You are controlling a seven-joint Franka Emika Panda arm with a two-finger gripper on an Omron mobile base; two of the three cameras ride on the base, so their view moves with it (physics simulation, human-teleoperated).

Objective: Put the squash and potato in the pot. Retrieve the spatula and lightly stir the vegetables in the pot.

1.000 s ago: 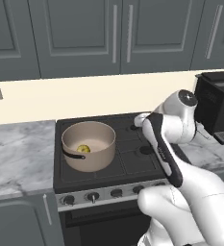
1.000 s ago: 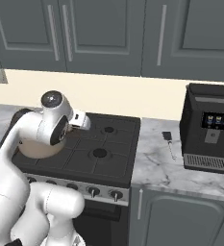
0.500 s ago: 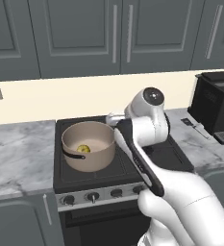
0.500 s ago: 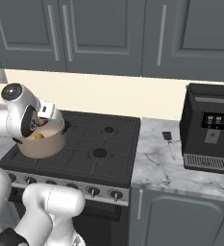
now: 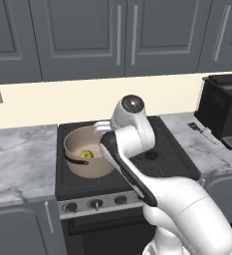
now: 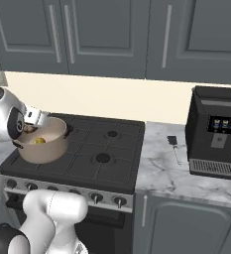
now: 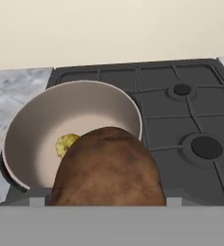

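With the squash (image 7: 67, 143) already in the pot (image 7: 22, 129), the pincer grips the potato (image 7: 106, 168) above the rim, needing release next.

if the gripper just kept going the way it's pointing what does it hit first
Probably the pot: the gripper holds the potato pointed down into its pale inside, where the squash lies. Depth is hard to judge.
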